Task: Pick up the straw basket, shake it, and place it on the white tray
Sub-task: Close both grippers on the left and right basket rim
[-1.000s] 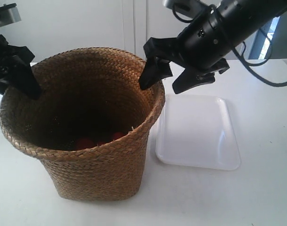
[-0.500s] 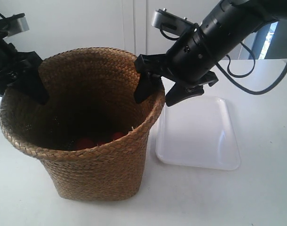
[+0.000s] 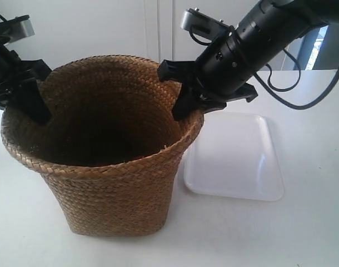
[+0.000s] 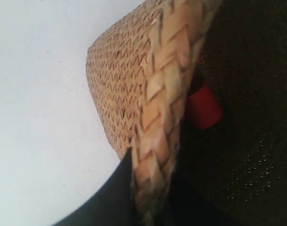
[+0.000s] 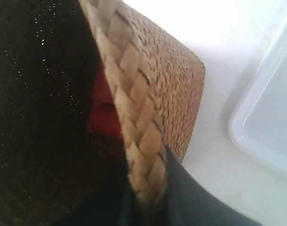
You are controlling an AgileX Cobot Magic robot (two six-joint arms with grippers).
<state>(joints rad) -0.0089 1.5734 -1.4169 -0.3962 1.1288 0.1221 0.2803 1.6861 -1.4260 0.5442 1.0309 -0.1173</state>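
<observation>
Noted: the straw basket (image 3: pixel 111 183) stands on the worktop (image 3: pixel 303 233) just beside the white tray (image 3: pixel 236 164), fingers of the left gripper (image 4: pixel 150 200) and right gripper (image 5: pixel 146 195) clamped on opposite sides of its rim; both arms should rise level and together, or the weave may twist

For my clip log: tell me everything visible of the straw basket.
The straw basket is large, brown, woven, bucket-shaped, with a flared braided rim, narrower base and dark interior holding something red. It stands upright on the table beside the white tray, not on it. The left gripper and right gripper pinch opposite sides of its rim, one finger inside.
</observation>
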